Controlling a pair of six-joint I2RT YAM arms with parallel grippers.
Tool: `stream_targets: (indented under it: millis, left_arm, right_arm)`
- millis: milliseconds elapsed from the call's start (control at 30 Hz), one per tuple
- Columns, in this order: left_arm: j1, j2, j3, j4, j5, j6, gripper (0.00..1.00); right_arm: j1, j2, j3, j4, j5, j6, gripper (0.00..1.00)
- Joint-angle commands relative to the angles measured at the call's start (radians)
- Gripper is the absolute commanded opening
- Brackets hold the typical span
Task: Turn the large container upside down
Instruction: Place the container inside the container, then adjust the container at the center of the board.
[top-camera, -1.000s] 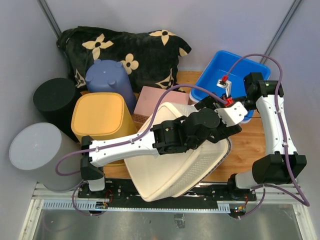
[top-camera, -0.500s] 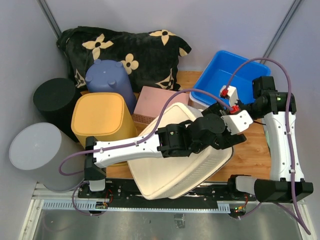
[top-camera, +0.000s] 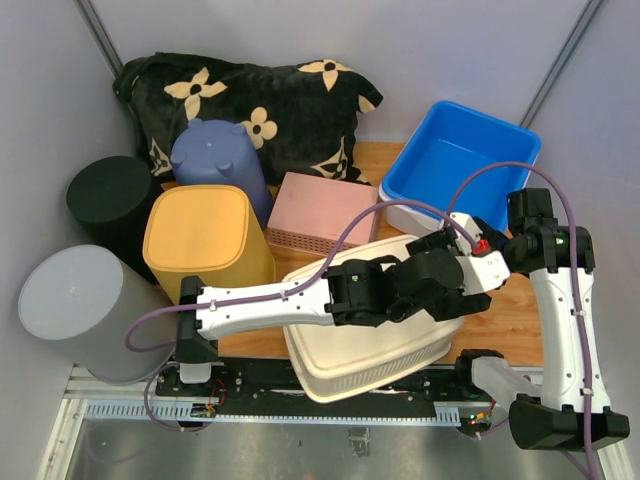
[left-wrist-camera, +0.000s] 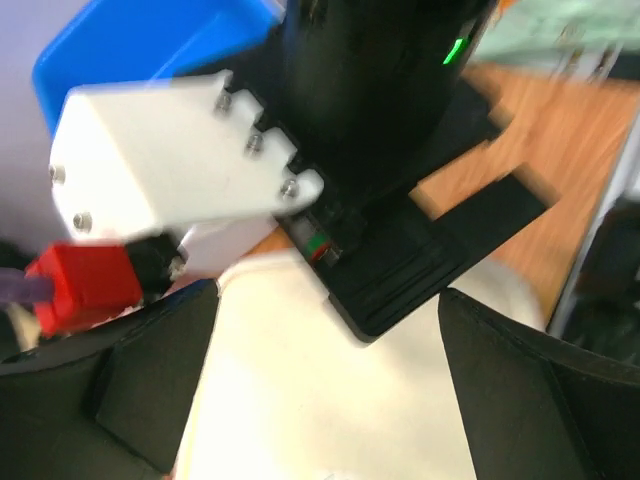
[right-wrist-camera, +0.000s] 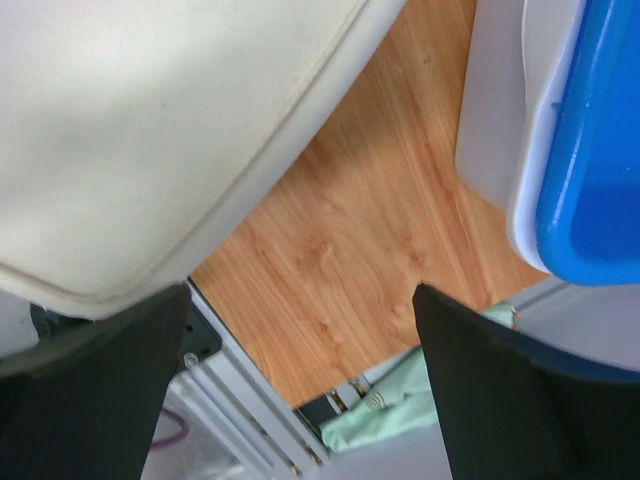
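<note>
The large cream container (top-camera: 350, 360) lies at the front middle of the table with its smooth closed side facing up. My left gripper (top-camera: 472, 285) is over its right end, open, with its fingers spread above the cream surface (left-wrist-camera: 320, 390). In the left wrist view the right arm's wrist (left-wrist-camera: 380, 120) is straight ahead. My right gripper (top-camera: 522, 250) is open and empty beside the container's right edge (right-wrist-camera: 150, 130), above bare wood.
A blue bin (top-camera: 440, 150) sits at the back right, also in the right wrist view (right-wrist-camera: 590, 150). A pink box (top-camera: 320, 210), a yellow bin (top-camera: 200, 235), a purple container (top-camera: 215, 155), a black cylinder (top-camera: 110, 195), a grey cylinder (top-camera: 70, 295) and a flowered pillow (top-camera: 290, 105) fill the left and back.
The cream container has dropped from steeply tilted to lying flatter with its closed side up. My right arm has pulled back to the right. My left arm still reaches right over the container.
</note>
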Motion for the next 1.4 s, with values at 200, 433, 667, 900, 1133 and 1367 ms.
stream_targets:
  millis: [200,433,667,900,1133,1367]
  left_arm:
    - [0.113,-0.133,0.092,-0.178,-0.31,0.256,0.99]
    - [0.443,-0.204,0.22,-0.073,-0.345,0.219,0.99]
    - [0.667,-0.268,0.187,-0.069,-0.382,0.217,0.99]
    - [1.047,-0.261,0.211,-0.299,-0.239,-0.017,0.99]
    - [1.128,-0.475,-0.185,-0.278,-0.212,-0.015,0.99]
    - [1.204,-0.709,-0.445,-0.28,-0.066,-0.018,0.97]
  right_arm:
    - [0.01,-0.093,0.055,-0.026,0.098,-0.08,0.95]
    - [-0.004,0.015,0.209,0.292,0.108,0.199,0.96]
    - [-0.09,0.152,0.227,0.438,-0.042,0.332,0.95]
    - [-0.032,0.175,0.04,0.732,0.032,0.498,0.93]
    - [0.193,0.203,-0.059,0.862,0.394,0.406,0.92]
    - [0.214,0.224,-0.114,0.923,0.458,0.404,0.9]
